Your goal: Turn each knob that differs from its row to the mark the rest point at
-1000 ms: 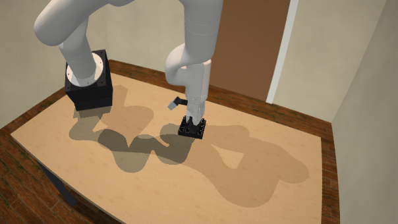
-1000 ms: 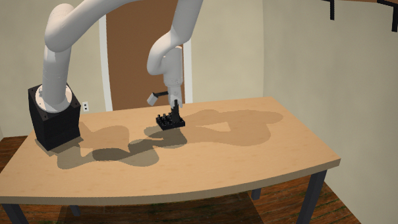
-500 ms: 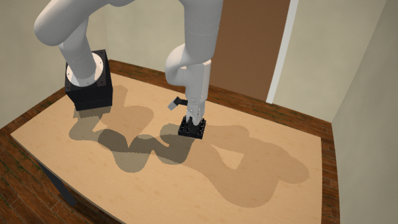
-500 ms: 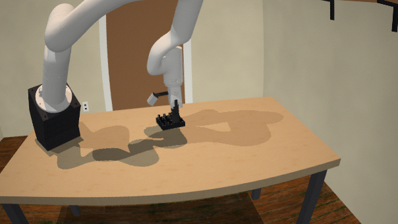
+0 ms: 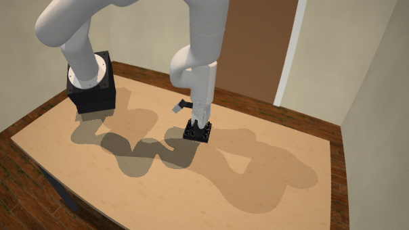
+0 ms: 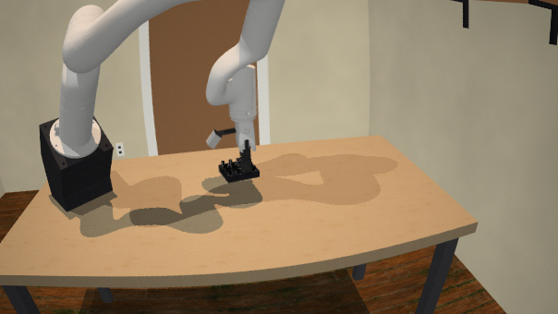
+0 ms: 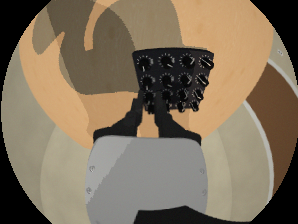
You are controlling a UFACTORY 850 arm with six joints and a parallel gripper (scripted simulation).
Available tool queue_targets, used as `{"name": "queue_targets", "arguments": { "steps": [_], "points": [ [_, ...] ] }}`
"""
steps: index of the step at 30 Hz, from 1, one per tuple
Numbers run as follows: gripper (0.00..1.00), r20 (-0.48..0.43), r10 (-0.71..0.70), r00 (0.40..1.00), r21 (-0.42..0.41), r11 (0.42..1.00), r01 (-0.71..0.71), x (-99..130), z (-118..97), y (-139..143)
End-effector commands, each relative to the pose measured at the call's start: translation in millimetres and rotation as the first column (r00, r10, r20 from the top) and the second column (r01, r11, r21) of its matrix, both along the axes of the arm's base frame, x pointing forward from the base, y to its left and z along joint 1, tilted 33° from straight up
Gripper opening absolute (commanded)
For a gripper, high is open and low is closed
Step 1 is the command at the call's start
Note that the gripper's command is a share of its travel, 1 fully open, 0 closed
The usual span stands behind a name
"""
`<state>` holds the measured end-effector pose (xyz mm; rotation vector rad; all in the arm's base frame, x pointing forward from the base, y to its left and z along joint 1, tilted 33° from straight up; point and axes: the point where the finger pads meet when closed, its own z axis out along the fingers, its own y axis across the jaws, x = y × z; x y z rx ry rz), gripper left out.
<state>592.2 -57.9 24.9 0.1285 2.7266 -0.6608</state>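
The black knob box (image 5: pixel 196 138) (image 6: pixel 243 176) (image 7: pixel 176 71) stands on the table, its knobs upward. In the wrist view, the lines of the knobs in the right column, such as the far right knob (image 7: pixel 206 62), slant to the lower right. The far left knob (image 7: pixel 145 62) has its line pointing down the picture. Lines near the fingers are too small or hidden to read. My gripper (image 5: pixel 197 130) (image 6: pixel 248 169) (image 7: pixel 149 97) is slightly open, its fingertips low over the box, on either side of a knob in the left column. No grip on that knob shows. The socket and names cannot be made out.
The wooden table (image 5: pixel 101 176) (image 6: pixel 296 240) carries the box and the black arm base (image 5: pixel 93 101) (image 6: pixel 78 180) at the left. Neighbouring knobs stand close beside the fingers. Arm shadows lie across the table and box. A brown door (image 5: pixel 254 51) (image 6: pixel 194 74) is behind the table.
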Motion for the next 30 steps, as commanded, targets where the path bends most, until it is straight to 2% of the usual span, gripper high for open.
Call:
{"name": "queue_targets", "arguments": {
  "steps": [1, 7, 8, 30],
  "points": [
    [0.19, 0.001, 0.0, 1.0, 0.0, 1.0, 0.0, 0.5, 0.6, 0.3],
    [0.19, 0.001, 0.0, 1.0, 0.0, 1.0, 0.0, 0.5, 0.6, 0.3],
    [0.08, 0.001, 0.0, 1.0, 0.0, 1.0, 0.0, 0.5, 0.6, 0.3],
    [0.08, 0.001, 0.0, 1.0, 0.0, 1.0, 0.0, 0.5, 0.6, 0.3]
  ]
}}
